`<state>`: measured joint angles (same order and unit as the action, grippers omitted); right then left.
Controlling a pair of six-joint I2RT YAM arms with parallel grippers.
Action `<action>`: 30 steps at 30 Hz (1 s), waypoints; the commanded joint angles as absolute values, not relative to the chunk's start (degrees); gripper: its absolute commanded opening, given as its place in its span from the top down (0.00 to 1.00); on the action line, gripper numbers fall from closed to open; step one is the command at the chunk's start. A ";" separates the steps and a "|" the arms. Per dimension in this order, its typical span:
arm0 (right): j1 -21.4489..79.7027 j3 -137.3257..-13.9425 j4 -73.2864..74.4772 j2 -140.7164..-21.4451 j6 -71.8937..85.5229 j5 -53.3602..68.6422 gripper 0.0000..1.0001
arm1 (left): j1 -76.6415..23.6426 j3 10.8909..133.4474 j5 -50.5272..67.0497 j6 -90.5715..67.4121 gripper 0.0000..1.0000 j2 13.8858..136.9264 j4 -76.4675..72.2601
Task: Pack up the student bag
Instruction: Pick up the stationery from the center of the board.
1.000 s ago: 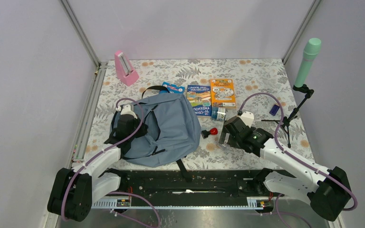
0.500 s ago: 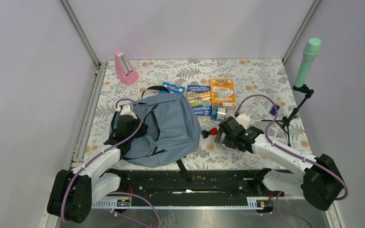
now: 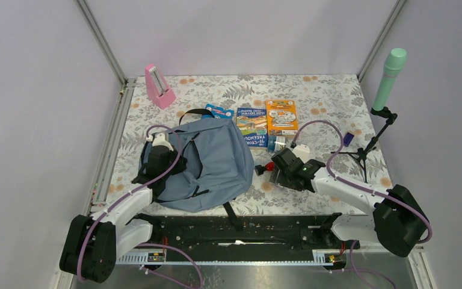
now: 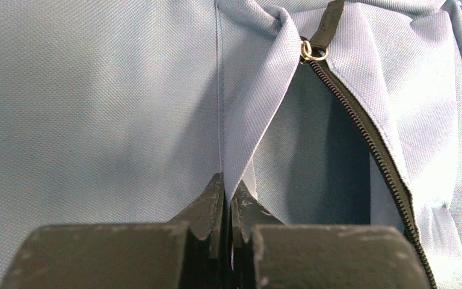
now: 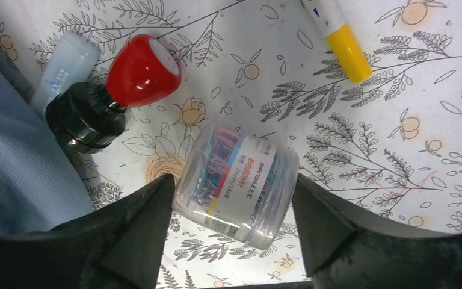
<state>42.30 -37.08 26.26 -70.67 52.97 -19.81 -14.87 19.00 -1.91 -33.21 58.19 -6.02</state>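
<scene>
The student bag [image 3: 213,162], grey-blue fabric, lies at the left centre of the table with its zipper [image 4: 361,123] undone. My left gripper [image 3: 159,158] is shut on a fold of the bag's fabric [image 4: 258,102] beside the opening, seen pinched between its jaws [image 4: 227,183]. My right gripper [image 3: 275,171] is just right of the bag, open, with one finger on each side of a clear jar of coloured paper clips [image 5: 246,174] that lies on its side. The left finger [image 5: 150,205] touches the jar. A red-topped black stamp [image 5: 141,69] sits just beyond it.
A white tube [image 5: 66,60] and a yellow marker [image 5: 346,48] lie near the jar. Two books [image 3: 267,120] and a blue card [image 3: 219,111] lie behind the bag. At the back left is a pink metronome [image 3: 158,86]. A green microphone on a stand [image 3: 388,78] stands right.
My right arm has swung left toward the bag and the stamp, and its jaws have narrowed around the jar. The left arm and the bag have not moved.
</scene>
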 commanded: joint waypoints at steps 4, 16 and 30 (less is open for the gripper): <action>43.94 -37.21 25.24 -69.58 51.78 -20.70 0.46 | -14.46 18.52 -1.95 -32.11 0.97 56.55 -10.27; 47.88 -40.71 24.74 -59.33 38.10 -21.56 0.60 | -14.70 16.85 -1.59 -28.38 0.02 49.31 -10.72; 47.81 -50.90 13.76 -61.75 31.71 6.88 0.59 | -32.04 14.92 5.02 -20.17 0.01 26.97 -11.03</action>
